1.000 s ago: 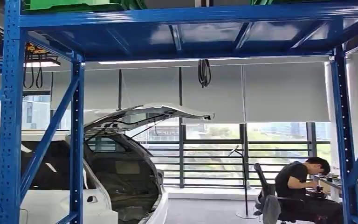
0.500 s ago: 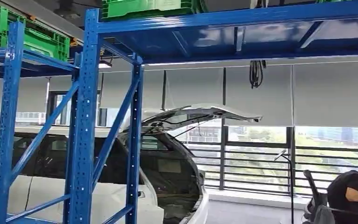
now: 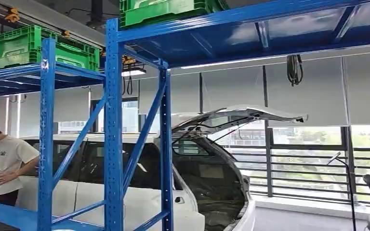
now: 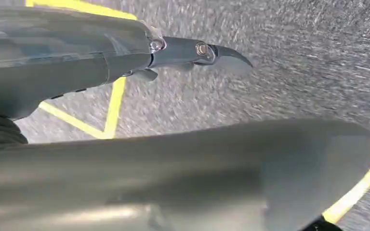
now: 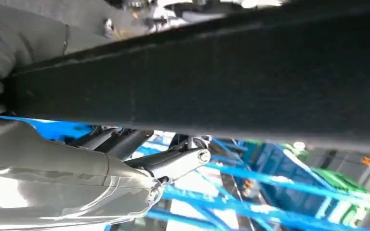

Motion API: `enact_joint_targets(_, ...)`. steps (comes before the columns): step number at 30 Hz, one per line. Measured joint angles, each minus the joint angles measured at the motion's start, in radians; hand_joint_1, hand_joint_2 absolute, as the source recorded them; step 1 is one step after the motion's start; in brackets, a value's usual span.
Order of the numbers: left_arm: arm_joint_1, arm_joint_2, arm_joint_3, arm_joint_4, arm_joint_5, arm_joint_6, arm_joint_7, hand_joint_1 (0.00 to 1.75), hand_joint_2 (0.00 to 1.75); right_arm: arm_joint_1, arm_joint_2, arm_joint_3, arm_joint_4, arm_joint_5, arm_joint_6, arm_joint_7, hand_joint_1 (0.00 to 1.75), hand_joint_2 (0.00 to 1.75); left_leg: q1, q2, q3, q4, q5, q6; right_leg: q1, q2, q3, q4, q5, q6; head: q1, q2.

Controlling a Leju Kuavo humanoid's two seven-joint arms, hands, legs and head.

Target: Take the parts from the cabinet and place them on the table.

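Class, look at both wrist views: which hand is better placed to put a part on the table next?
Right, most likely. The right hand seems to grip a long black part; the left hand hangs empty over the floor.

no legible text, labels, brands, numbers or signs anywhere
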Motion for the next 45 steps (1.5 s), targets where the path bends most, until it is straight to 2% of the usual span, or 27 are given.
enact_joint_targets(2, 0.001, 0.000, -0.002, 0.000, -0.003, 0.000, 0.000, 0.00, 0.00, 0.003, -0.001, 0.007, 0.006, 0.005, 0.000, 0.000, 1.75, 1.75, 0.005, 0.005, -0.005, 0.030, 0.008, -0.005, 0.000, -0.023, 0.000, 0.000, 0.000, 0.000, 0.000, 0.000)
enact_joint_targets(4, 0.004, 0.003, -0.006, 0.000, -0.003, 0.003, 0.000, 0.00, 0.00, 0.008, -0.001, 0.012, 0.006, 0.007, -0.002, 0.000, 1.75, 1.75, 0.008, 0.019, 0.073, -0.113, 0.084, -0.007, 0.000, -0.044, 0.004, 0.001, -0.002, 0.004, 0.000, 0.000)
enact_joint_targets(5, 0.003, 0.005, -0.007, 0.000, -0.003, 0.007, 0.000, 0.00, 0.00, 0.009, -0.002, 0.012, 0.006, 0.009, -0.004, 0.000, 1.75, 1.75, 0.008, 0.043, 0.125, -0.208, 0.126, -0.005, 0.000, -0.053, 0.007, 0.001, -0.005, 0.008, 0.000, 0.000)
enact_joint_targets(6, 0.000, 0.006, -0.007, 0.000, -0.003, 0.008, 0.000, 0.00, 0.00, 0.009, -0.002, 0.013, 0.006, 0.009, -0.006, 0.000, 1.75, 1.75, 0.000, 0.085, 0.154, -0.260, 0.126, -0.005, 0.006, -0.062, 0.008, 0.002, -0.008, 0.014, 0.000, 0.000)
enact_joint_targets(10, 0.000, 0.006, -0.012, 0.000, -0.016, 0.009, -0.002, 0.00, 0.00, 0.013, -0.007, 0.018, 0.006, 0.012, -0.008, 0.000, 1.75, 1.75, -0.009, 0.055, 0.141, -0.265, 0.127, 0.022, 0.010, -0.101, 0.010, 0.007, -0.009, 0.032, 0.000, 0.000)
enact_joint_targets(11, 0.001, 0.006, -0.015, 0.000, -0.020, 0.009, -0.002, 0.00, 0.00, 0.013, -0.008, 0.019, 0.005, 0.013, -0.008, 0.000, 1.75, 1.75, -0.002, 0.047, 0.144, -0.271, 0.133, 0.031, 0.006, -0.093, 0.010, 0.010, -0.021, 0.041, 0.000, 0.000)
enact_joint_targets(12, 0.000, 0.006, -0.018, 0.000, -0.021, 0.009, -0.002, 0.00, 0.00, 0.012, -0.011, 0.021, 0.004, 0.011, -0.008, -0.001, 1.75, 1.75, -0.001, 0.041, 0.141, -0.271, 0.135, 0.036, 0.003, -0.041, 0.001, 0.036, -0.046, 0.044, 0.000, 0.000)
enact_joint_targets(13, -0.004, 0.006, -0.022, 0.000, -0.024, 0.009, -0.003, 0.00, 0.00, 0.012, -0.014, 0.022, 0.003, 0.008, -0.008, -0.001, 1.75, 1.75, 0.000, 0.032, 0.138, -0.271, 0.137, 0.040, 0.002, -0.009, -0.025, 0.094, -0.084, 0.045, 0.000, 0.000)
enact_joint_targets(15, -0.010, 0.006, -0.026, 0.000, -0.027, 0.009, -0.006, 0.00, 0.00, 0.013, -0.021, 0.025, 0.004, 0.004, -0.006, -0.001, 1.75, 1.75, -0.003, 0.010, 0.133, -0.271, 0.141, 0.046, 0.002, 0.014, -0.100, 0.260, -0.159, 0.046, 0.000, 0.000)
enact_joint_targets(16, -0.010, 0.006, -0.027, 0.000, -0.026, 0.009, -0.010, 0.00, 0.00, 0.013, -0.024, 0.026, 0.005, -0.001, -0.003, -0.001, 1.75, 1.75, -0.005, -0.002, 0.133, -0.270, 0.141, 0.046, 0.003, 0.018, -0.131, 0.326, -0.173, 0.045, 0.000, 0.000)
enact_joint_targets(18, -0.010, 0.006, -0.028, 0.000, -0.026, 0.009, -0.015, 0.00, 0.00, 0.012, -0.024, 0.028, 0.006, -0.002, 0.000, -0.001, 1.75, 1.75, -0.008, -0.027, 0.135, -0.270, 0.142, 0.047, 0.005, 0.023, -0.116, 0.287, -0.121, 0.038, 0.000, 0.000)
enact_joint_targets(20, -0.010, 0.006, -0.028, 0.000, -0.023, 0.012, -0.016, 0.00, 0.00, 0.009, -0.024, 0.030, 0.006, 0.001, 0.000, -0.001, 1.75, 1.75, -0.011, -0.051, 0.140, -0.269, 0.142, 0.047, 0.007, 0.047, -0.038, 0.115, -0.022, 0.025, 0.000, 0.000)
enact_joint_targets(21, -0.011, 0.001, -0.029, 0.000, -0.023, 0.016, -0.016, 0.00, 0.00, 0.005, -0.024, 0.032, 0.006, 0.005, 0.000, -0.001, 1.75, 1.75, -0.007, -0.061, 0.138, -0.268, 0.143, 0.046, 0.007, 0.101, -0.010, 0.040, 0.004, 0.013, 0.000, 0.000)
enact_joint_targets(22, -0.017, -0.005, -0.029, 0.000, -0.023, 0.019, -0.013, 0.00, 0.00, 0.005, -0.024, 0.033, 0.007, 0.006, 0.001, -0.001, 1.75, 1.75, -0.013, -0.072, 0.128, -0.262, 0.146, 0.041, 0.001, 0.129, -0.009, 0.027, 0.005, 0.009, 0.000, 0.000)
enact_joint_targets(25, -0.013, -0.005, -0.029, 0.000, -0.021, 0.020, -0.006, 0.00, 0.00, -0.003, -0.024, 0.037, 0.011, 0.012, 0.002, -0.001, 1.75, 1.75, 0.001, -0.105, 0.111, -0.267, 0.158, 0.022, 0.009, 0.095, -0.007, 0.017, -0.001, 0.010, 0.000, 0.000)
enact_joint_targets(26, -0.010, -0.006, -0.029, 0.000, -0.021, 0.021, -0.005, 0.00, 0.00, -0.004, -0.023, 0.039, 0.011, 0.014, 0.002, -0.001, 1.75, 1.75, -0.004, -0.109, 0.108, -0.266, 0.157, 0.018, -0.001, 0.081, -0.003, 0.004, 0.004, 0.005, 0.000, 0.000)
enact_joint_targets(27, -0.009, -0.008, -0.030, 0.000, -0.020, 0.020, -0.002, 0.00, 0.00, -0.008, -0.023, 0.043, 0.013, 0.018, 0.002, -0.001, 1.75, 1.75, -0.009, -0.055, 0.101, -0.247, 0.136, 0.016, -0.003, 0.063, -0.002, 0.000, 0.008, 0.000, 0.000, 0.000)
enact_joint_targets(28, -0.012, -0.008, -0.030, 0.000, -0.019, 0.020, -0.001, 0.00, 0.00, -0.011, -0.022, 0.046, 0.014, 0.017, 0.002, -0.001, 1.75, 1.75, -0.007, -0.024, 0.077, -0.198, 0.102, 0.010, -0.003, 0.052, -0.002, 0.000, 0.008, -0.002, 0.000, 0.000)
enact_joint_targets(30, -0.018, -0.008, -0.029, 0.000, -0.010, 0.020, -0.001, 0.00, 0.00, -0.020, -0.022, 0.056, 0.026, 0.016, 0.006, 0.001, 1.75, 1.75, -0.001, -0.002, 0.004, -0.039, 0.028, -0.002, -0.002, 0.019, -0.003, 0.000, 0.007, -0.002, 0.000, 0.000)
enact_joint_targets(32, -0.016, -0.008, -0.029, 0.000, -0.001, 0.016, -0.004, 0.00, 0.00, -0.035, -0.012, 0.069, 0.041, 0.014, 0.008, 0.007, 1.75, 1.75, 0.008, 0.004, -0.031, 0.043, 0.014, -0.011, -0.002, -0.008, -0.004, 0.001, 0.007, -0.001, 0.000, 0.000)
enact_joint_targets(33, -0.012, -0.008, -0.028, 0.000, 0.002, 0.014, -0.003, 0.00, 0.00, -0.043, -0.006, 0.077, 0.047, 0.014, 0.009, 0.012, 1.75, 1.75, 0.011, 0.008, -0.011, 0.010, 0.039, -0.015, -0.003, -0.018, -0.003, 0.001, 0.006, 0.000, 0.000, 0.000)
enact_joint_targets(35, -0.010, -0.007, -0.027, 0.000, 0.005, 0.011, -0.003, 0.00, 0.00, -0.056, 0.002, 0.087, 0.056, 0.010, 0.009, 0.016, 1.75, 1.75, 0.015, 0.029, 0.078, -0.157, 0.121, -0.019, -0.005, -0.040, 0.001, 0.003, 0.001, 0.008, 0.000, 0.000)
enact_joint_targets(36, -0.011, -0.007, -0.027, 0.000, 0.005, 0.011, -0.003, 0.00, 0.00, -0.064, 0.006, 0.092, 0.061, 0.007, 0.008, 0.018, 1.75, 1.75, 0.015, 0.069, 0.128, -0.245, 0.152, -0.019, -0.003, -0.050, 0.005, 0.004, -0.003, 0.015, 0.000, 0.000)
enact_joint_targets(37, -0.015, -0.008, -0.027, 0.000, 0.005, 0.008, -0.003, 0.00, 0.00, -0.069, 0.008, 0.097, 0.063, 0.004, 0.008, 0.019, 1.75, 1.75, 0.004, 0.084, 0.137, -0.267, 0.138, -0.013, 0.005, -0.059, 0.003, 0.008, -0.007, 0.022, 0.000, 0.000)
enact_joint_targets(41, -0.006, -0.008, -0.027, 0.000, 0.004, 0.008, 0.002, 0.00, 0.00, -0.081, 0.013, 0.112, 0.075, -0.001, 0.005, 0.023, 1.75, 1.75, 0.001, 0.043, 0.125, -0.265, 0.145, 0.019, 0.001, -0.091, 0.011, 0.004, -0.009, 0.042, 0.000, 0.000)
enact_joint_targets(43, -0.005, -0.007, -0.027, 0.000, 0.000, 0.007, 0.008, 0.00, 0.00, -0.085, 0.015, 0.119, 0.084, -0.006, 0.000, 0.022, 1.75, 1.75, 0.007, 0.031, 0.123, -0.268, 0.150, 0.032, -0.006, -0.012, -0.010, 0.055, -0.058, 0.048, 0.000, 0.000)
enact_joint_targets(45, -0.009, -0.007, -0.027, 0.000, -0.001, 0.007, 0.007, 0.00, 0.00, -0.085, 0.014, 0.124, 0.094, -0.006, 0.000, 0.021, 1.75, 1.75, 0.005, 0.012, 0.121, -0.267, 0.151, 0.039, -0.005, 0.015, -0.081, 0.215, -0.139, 0.048, 0.000, 0.000)
